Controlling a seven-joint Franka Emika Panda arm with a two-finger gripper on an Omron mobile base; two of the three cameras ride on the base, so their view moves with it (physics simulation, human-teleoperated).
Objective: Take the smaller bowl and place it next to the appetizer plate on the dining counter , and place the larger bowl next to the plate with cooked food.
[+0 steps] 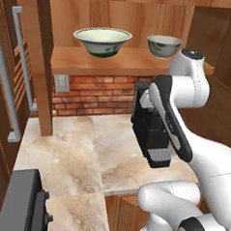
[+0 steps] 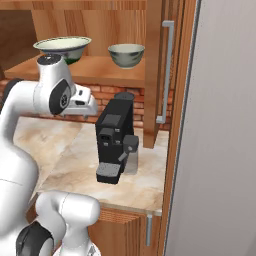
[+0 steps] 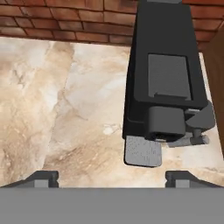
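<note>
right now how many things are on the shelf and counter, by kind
bowls: 2, the larger bowl and the smaller bowl, both on the shelf
coffee machines: 1, the coffee machine on the counter
total: 3

Left base view: from behind and left of the arm, facing forward and down over the marble counter [image 1: 71, 153] toward the brick wall [image 1: 94, 94] and the wooden shelf [image 1: 120, 62]. Right base view: from behind and right, aimed at the same counter, shelf and black coffee machine [image 2: 115, 142], shared by both. Hand view: close above the counter, looking steeply down onto the coffee machine's top, brick wall along its upper edge.
</note>
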